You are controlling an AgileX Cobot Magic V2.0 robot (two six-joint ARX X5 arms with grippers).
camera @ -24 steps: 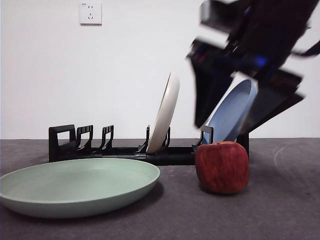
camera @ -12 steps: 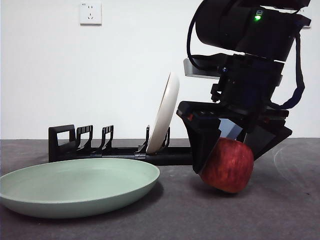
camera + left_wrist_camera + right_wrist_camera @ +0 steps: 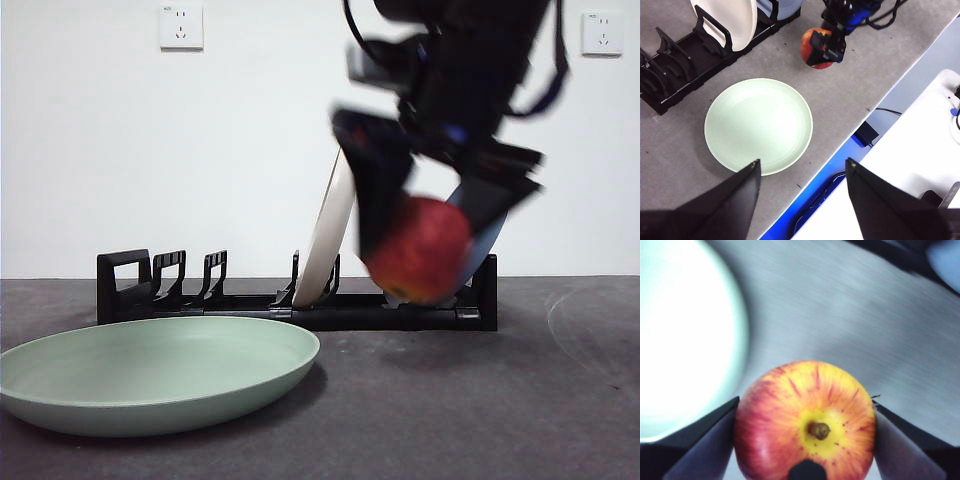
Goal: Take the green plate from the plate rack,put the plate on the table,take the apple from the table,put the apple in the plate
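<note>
From the front, the green plate (image 3: 155, 372) lies flat on the tabletop (image 3: 480, 420). The right hand (image 3: 425, 235) pinches the apple (image 3: 418, 250) aloft; its wrist view alone shows the stem. The left hand (image 3: 802, 170) hangs spread above.

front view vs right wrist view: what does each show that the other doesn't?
Only the front view: the black plate rack holding the cream-white plate, and a wall socket. Only the right wrist view: the apple's stem end, yellow around it. Both: the apple clamped in the right tool clear of the table, and the green plate.
</note>
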